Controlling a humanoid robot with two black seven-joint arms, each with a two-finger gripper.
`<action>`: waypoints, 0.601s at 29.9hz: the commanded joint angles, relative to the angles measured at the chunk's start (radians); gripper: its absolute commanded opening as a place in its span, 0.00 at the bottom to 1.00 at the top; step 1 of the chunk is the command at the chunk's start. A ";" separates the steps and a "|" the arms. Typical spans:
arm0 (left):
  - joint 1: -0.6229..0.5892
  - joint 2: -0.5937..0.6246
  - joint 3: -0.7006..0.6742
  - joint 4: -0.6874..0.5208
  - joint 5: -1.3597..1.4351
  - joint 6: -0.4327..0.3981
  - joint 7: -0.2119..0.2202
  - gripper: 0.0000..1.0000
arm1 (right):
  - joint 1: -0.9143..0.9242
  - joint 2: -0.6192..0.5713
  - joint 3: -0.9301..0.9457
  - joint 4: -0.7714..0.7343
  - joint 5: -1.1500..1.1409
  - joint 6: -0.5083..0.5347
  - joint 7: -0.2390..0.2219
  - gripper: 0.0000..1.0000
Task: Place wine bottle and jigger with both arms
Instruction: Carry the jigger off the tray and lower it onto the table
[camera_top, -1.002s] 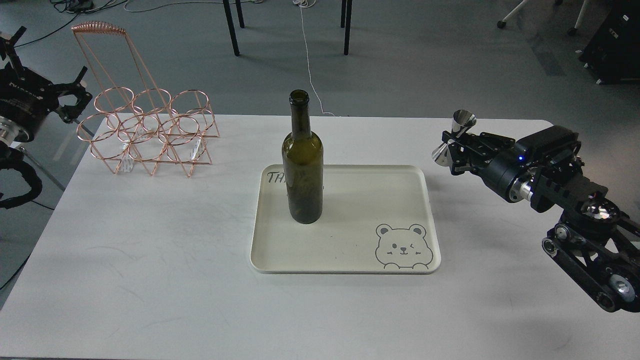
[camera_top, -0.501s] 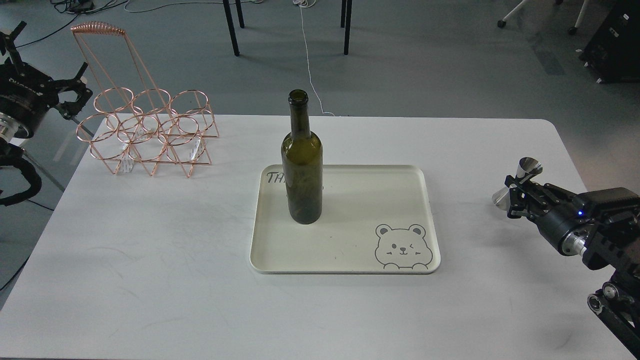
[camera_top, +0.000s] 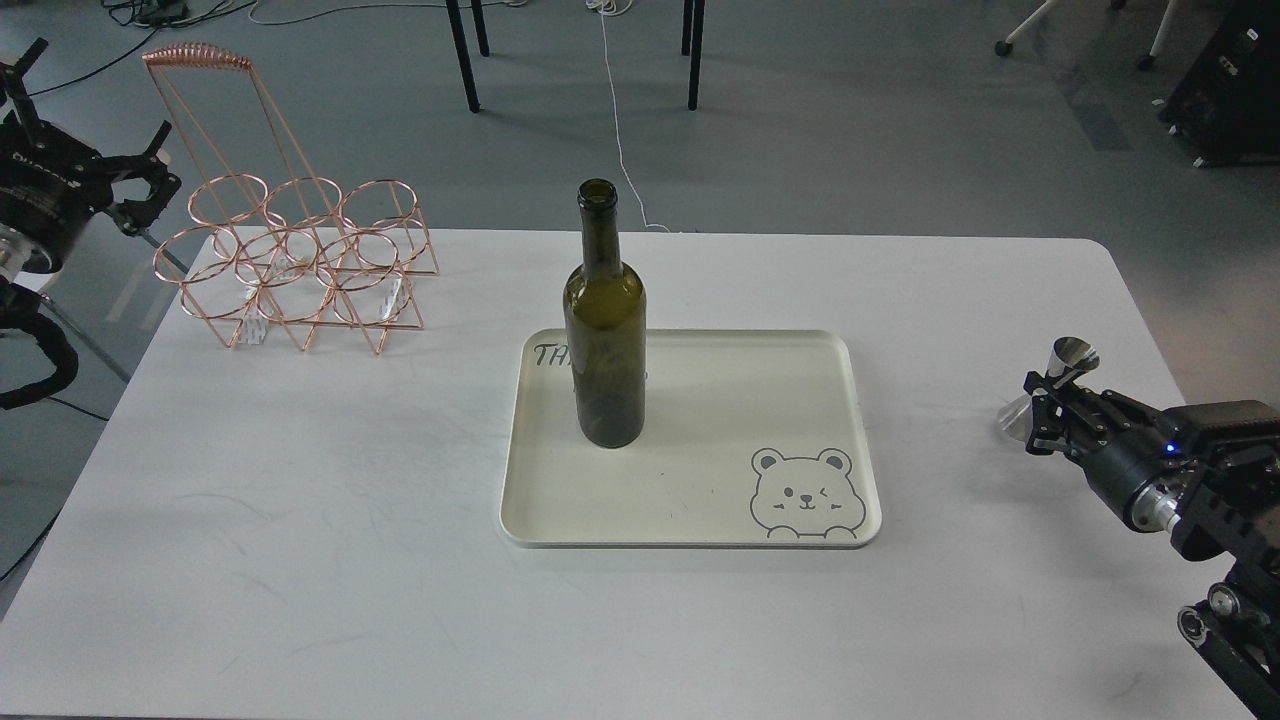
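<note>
Since 1 s ago, right end effector (camera_top: 1040, 418) w/ jigger (camera_top: 1045, 392) clamped drops twd counter's (camera_top: 300, 520) right edge for set-down; left end effector (camera_top: 140, 185) spread, empty, off left edge.

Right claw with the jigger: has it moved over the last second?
Yes. The right claw, shut on the jigger, has pulled back toward the robot and outward, away from the tray toward the table's right edge.
</note>
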 joint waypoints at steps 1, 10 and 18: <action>-0.004 0.003 0.001 0.000 0.000 0.000 0.000 0.98 | 0.000 0.014 0.005 -0.007 0.000 -0.003 0.000 0.17; -0.003 0.006 0.004 0.000 0.000 0.000 0.000 0.98 | -0.012 0.014 0.005 -0.007 0.000 -0.003 0.003 0.27; -0.004 0.006 0.002 0.000 0.000 0.000 -0.002 0.98 | -0.018 0.014 0.004 -0.006 0.000 -0.003 0.009 0.34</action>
